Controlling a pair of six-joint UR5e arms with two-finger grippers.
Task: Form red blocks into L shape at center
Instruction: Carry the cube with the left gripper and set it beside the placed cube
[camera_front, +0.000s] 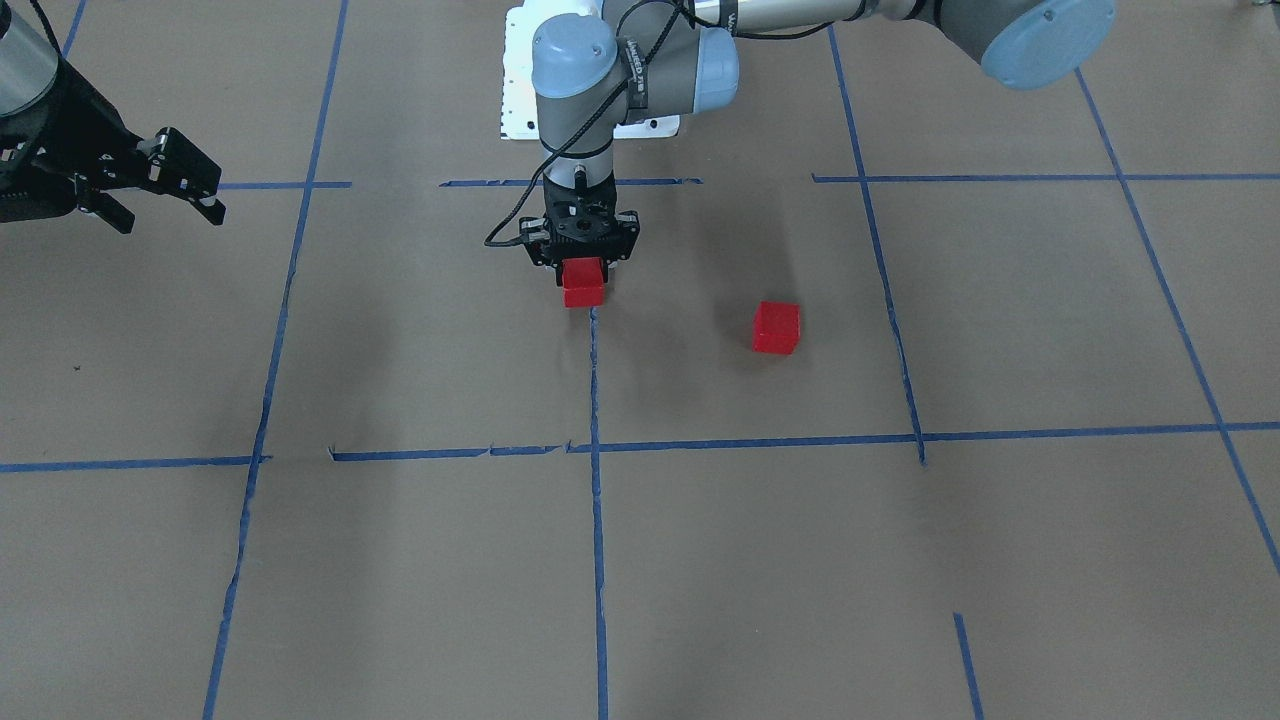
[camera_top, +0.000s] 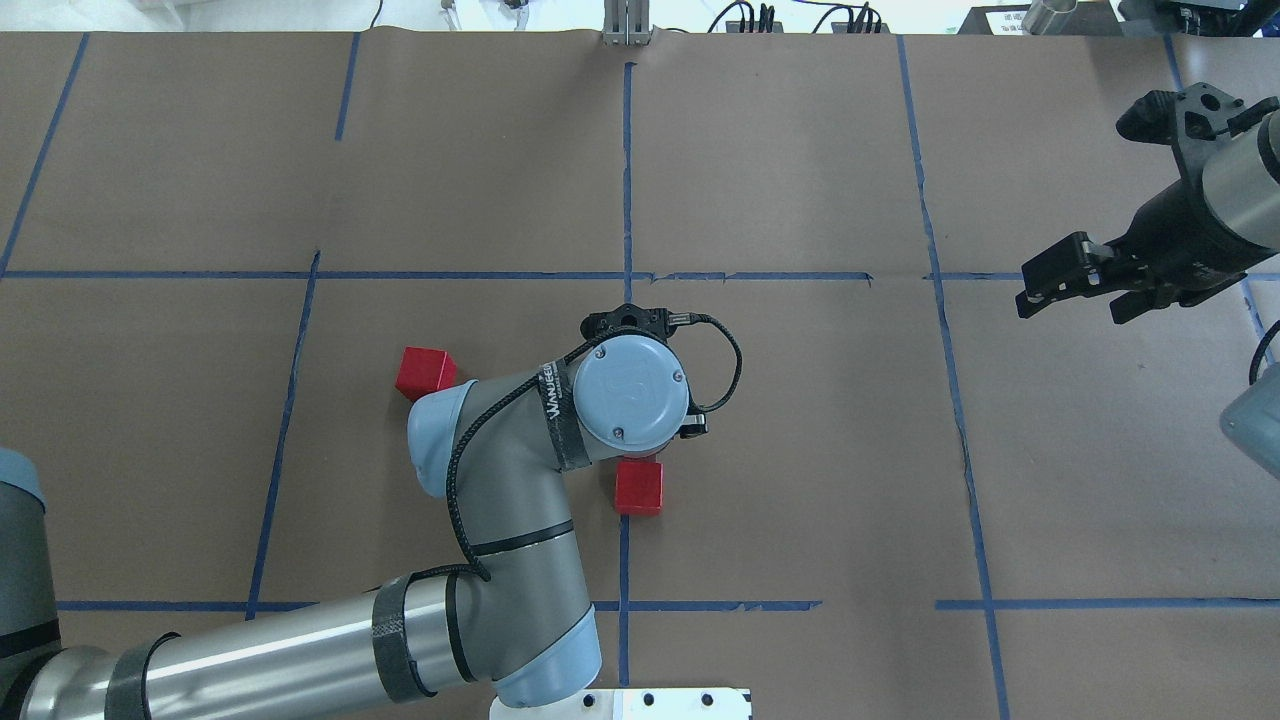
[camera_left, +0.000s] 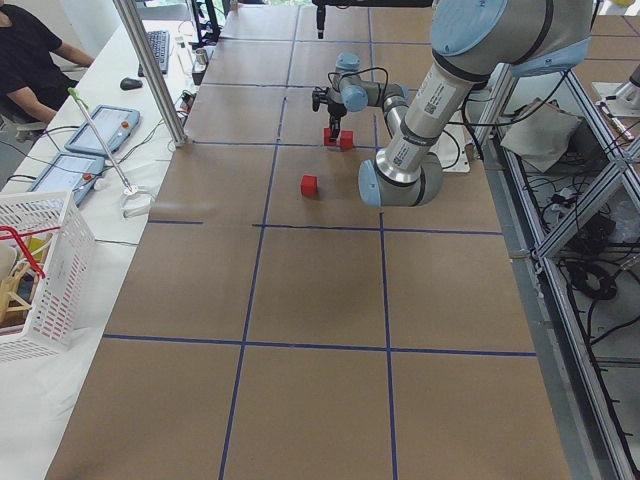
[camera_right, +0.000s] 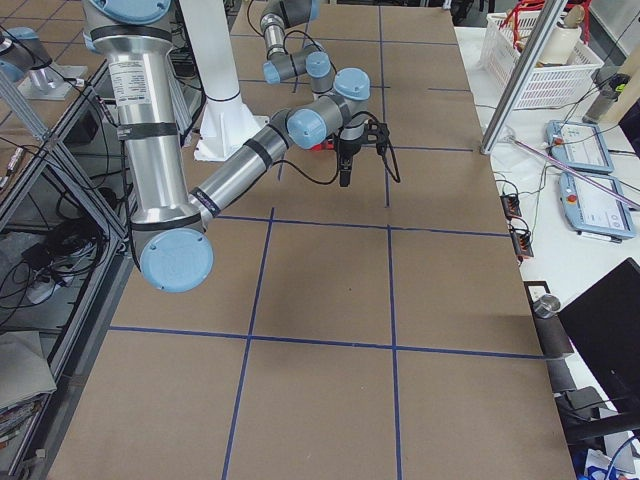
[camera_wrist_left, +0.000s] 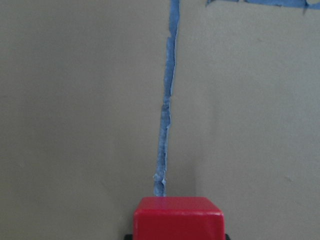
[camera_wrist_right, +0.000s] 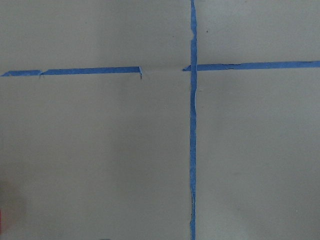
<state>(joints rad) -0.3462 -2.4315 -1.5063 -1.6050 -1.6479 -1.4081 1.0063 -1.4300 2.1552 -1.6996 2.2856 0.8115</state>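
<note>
First, nearest the front-facing camera, the table (camera_front: 420, 560) is a flat sheet of matte brown paper crossed by blue tape lines (camera_front: 597, 560) with torn, ragged edges. Further in lies the center (camera_front: 628, 335), the brown patch beside the middle tape line. The third red block (camera_front: 776, 328), a plain matte cube with crisp edges, sits alone toward the left arm's side, well apart from the others.

At the end of the middle line stands the held red block (camera_front: 583, 292), with the left gripper (camera_front: 584, 268) coming straight down over it. The wrist view shows black fingertips flush against two of its sides, so the gripper is clamped on that cube. Just behind it, on the robot's side, is the second red block (camera_top: 638, 487); whether the two touch cannot be told.

The left arm (camera_top: 500, 480) is smooth grey metal with pale blue round caps. A black cable (camera_top: 735, 370) loops beside it, and a black strap (camera_top: 556, 410) bears white lettering too small to read. Off to the side, the right gripper (camera_front: 170, 215), black and angular, hangs above the paper with fingers spread, grasping nothing. Farthest back is a white base plate (camera_front: 515, 90).
</note>
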